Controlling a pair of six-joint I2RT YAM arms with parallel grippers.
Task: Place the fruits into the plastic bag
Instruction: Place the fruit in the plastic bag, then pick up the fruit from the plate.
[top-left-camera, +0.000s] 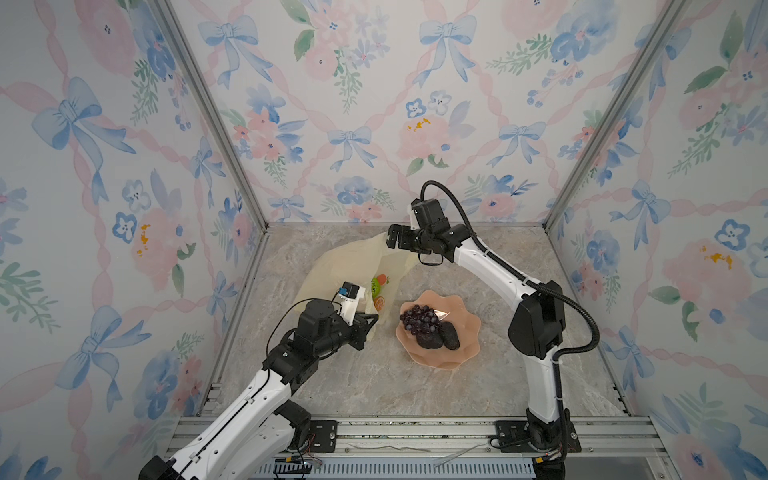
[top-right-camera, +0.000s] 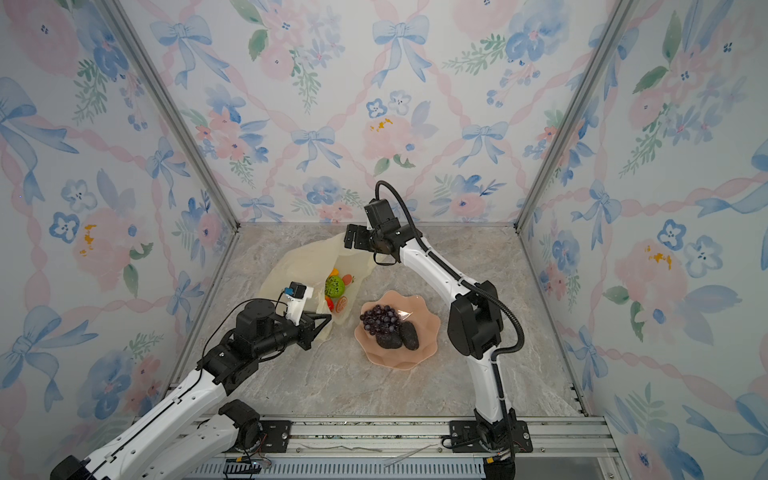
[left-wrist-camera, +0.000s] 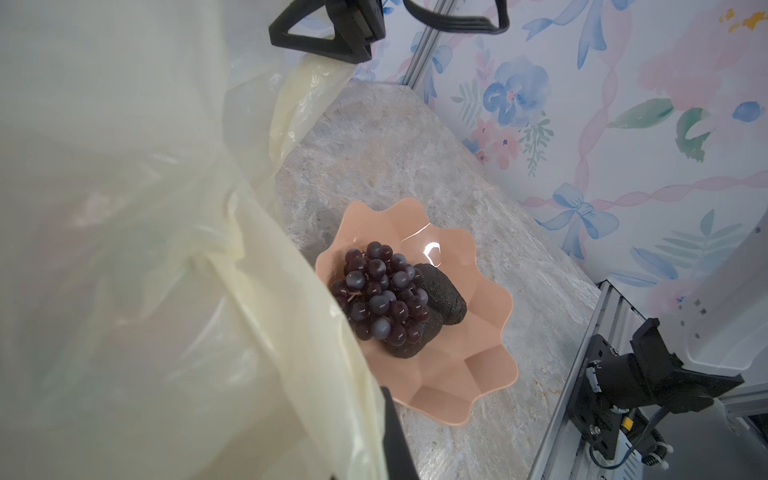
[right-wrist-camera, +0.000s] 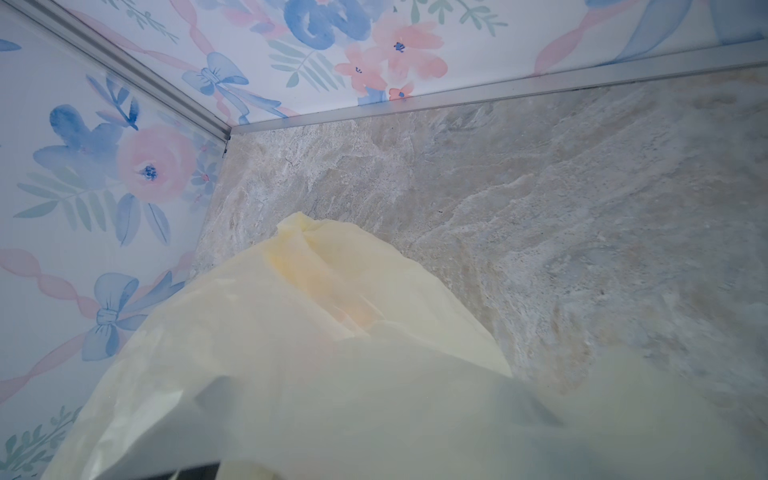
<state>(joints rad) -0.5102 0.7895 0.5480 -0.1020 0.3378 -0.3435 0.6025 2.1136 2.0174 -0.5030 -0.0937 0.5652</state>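
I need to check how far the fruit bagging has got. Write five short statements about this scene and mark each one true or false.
1. The grape bunch lies in the pink dish. True.
2. The bumpy green ball sits inside the plastic bag. True.
3. Both avocados are in the bag. False: they lie in the dish beside the grapes.
4. The right gripper is clamped on a fruit. False: its jaws stand open and empty above the bag's far edge.
5. The left gripper is shut on the bag's near edge. True.
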